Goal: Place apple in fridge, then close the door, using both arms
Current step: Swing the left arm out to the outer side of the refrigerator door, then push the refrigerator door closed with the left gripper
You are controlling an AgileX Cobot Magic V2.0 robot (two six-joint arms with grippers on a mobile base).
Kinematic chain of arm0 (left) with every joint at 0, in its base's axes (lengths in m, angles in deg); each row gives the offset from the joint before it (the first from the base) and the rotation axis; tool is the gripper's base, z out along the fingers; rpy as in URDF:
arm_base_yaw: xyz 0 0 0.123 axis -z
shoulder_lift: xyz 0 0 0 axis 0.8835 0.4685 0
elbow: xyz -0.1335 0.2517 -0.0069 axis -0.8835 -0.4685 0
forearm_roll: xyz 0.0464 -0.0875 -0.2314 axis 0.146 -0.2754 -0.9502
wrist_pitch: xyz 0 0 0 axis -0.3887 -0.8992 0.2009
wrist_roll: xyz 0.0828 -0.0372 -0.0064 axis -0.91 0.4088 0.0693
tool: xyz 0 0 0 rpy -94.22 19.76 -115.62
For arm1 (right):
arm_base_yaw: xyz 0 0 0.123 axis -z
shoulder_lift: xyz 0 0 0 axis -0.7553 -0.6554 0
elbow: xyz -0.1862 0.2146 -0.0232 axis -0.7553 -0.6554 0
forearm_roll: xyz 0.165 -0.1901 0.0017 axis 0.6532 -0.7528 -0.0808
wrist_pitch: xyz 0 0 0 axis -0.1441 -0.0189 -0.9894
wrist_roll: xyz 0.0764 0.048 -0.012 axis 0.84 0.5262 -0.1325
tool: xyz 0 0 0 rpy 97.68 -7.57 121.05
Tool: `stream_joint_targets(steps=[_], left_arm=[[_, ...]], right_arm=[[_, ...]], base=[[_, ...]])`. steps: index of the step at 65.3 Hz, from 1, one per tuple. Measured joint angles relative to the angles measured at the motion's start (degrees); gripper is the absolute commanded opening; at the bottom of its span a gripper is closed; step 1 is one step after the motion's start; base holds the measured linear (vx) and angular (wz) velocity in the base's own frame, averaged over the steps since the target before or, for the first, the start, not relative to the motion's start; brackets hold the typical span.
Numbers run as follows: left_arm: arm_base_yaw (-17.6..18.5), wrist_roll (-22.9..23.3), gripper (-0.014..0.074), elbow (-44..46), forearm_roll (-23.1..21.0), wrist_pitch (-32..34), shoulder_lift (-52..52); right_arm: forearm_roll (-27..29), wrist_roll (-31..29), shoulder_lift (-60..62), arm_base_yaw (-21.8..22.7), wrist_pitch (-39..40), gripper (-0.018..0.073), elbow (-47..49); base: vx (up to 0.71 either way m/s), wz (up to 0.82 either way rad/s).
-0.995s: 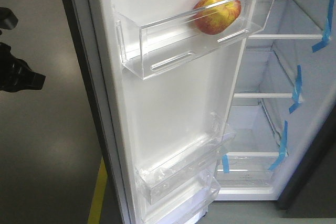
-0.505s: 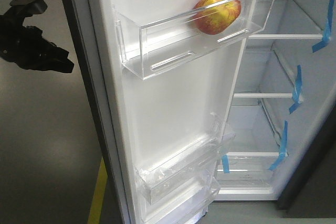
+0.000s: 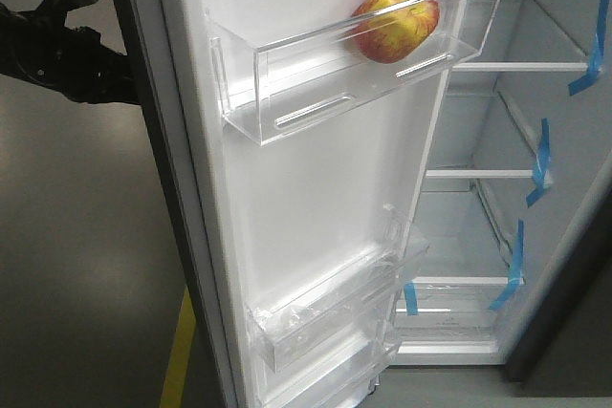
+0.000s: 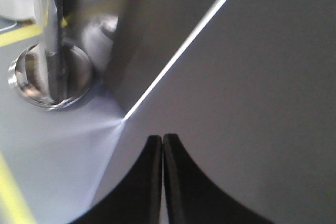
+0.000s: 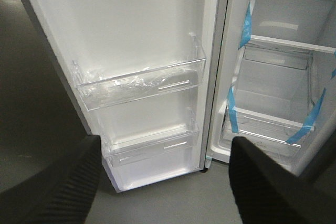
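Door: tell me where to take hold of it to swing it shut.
The door stands wide open, clear bins crowding its inner side. Likely best: push near the dark free edge from outside, where the shut left end effector sits.

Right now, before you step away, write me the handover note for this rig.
Left gripper: jaws shut, empty, on the outer side of the door, near its edge; contact unclear.
Right gripper: jaws open, empty, facing the lower door bins.
Apple: sitting in the top door bin.
Done: apple is in the fridge.
Left: the door stands wide open; push it shut.
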Motion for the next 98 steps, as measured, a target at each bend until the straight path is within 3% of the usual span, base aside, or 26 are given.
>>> stream_joint_targets(steps=[13, 27, 65, 98], left_arm=[[-0.05, -3.12, -0.0006, 0.19, -6.55, -0.53, 0.51], [2.52, -3.80, -0.0006, 0.26, -7.82, 0.32, 0.51], [18.66, -4.56, -0.0006, 0.26, -8.99, 4.01, 0.51], [34.60, -6.73, -0.0006, 0.26, -9.60, 25.34, 2.16]], right_arm=[[0.00, 0.00, 0.00, 0.00, 0.00, 0.0486, 0.00], [0.00, 0.00, 0.00, 0.00, 0.00, 0.0486, 0.00], [0.00, 0.00, 0.00, 0.00, 0.00, 0.0486, 0.00], [0.00, 0.00, 0.00, 0.00, 0.00, 0.0486, 0.00]], base=[[0.00, 0.00], [0.00, 0.00], [0.00, 0.00], [0.00, 0.00]])
